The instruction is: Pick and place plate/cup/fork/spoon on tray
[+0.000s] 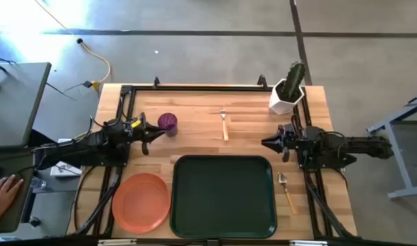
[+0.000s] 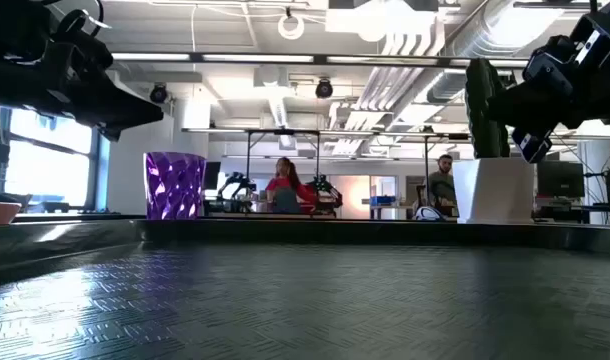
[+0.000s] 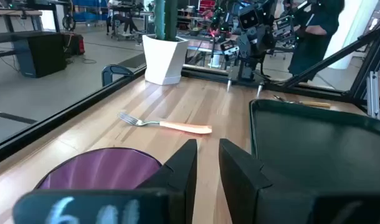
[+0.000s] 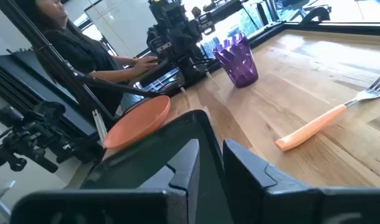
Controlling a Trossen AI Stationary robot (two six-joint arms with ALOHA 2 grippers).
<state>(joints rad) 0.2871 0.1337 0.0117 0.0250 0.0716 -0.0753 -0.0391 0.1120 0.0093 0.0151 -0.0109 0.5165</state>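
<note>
Green and bare, the tray [image 1: 222, 196] in the high view holds nothing, so I judge the whole task is still to do. The plate [image 1: 141, 202] lies just beside its left edge, the spoon [image 1: 286, 190] just off its right edge, and the fork [image 1: 224, 124] on the wood beyond it. The cup [image 1: 167, 122] stands just ahead of the left gripper [image 1: 148, 137]; the right gripper [image 1: 270, 143] waits near the cactus pot [image 1: 286, 98].

The low view adds height: the cup [image 2: 174, 184] stands upright and both arms hang above the table.

The left wrist view shows its fingers [image 3: 180, 171] nearly together around nothing, with the cup's rim [image 3: 99, 169] beside them.

The right wrist view shows fingers [image 4: 184, 165] likewise close and empty, and a person seated past the table.
</note>
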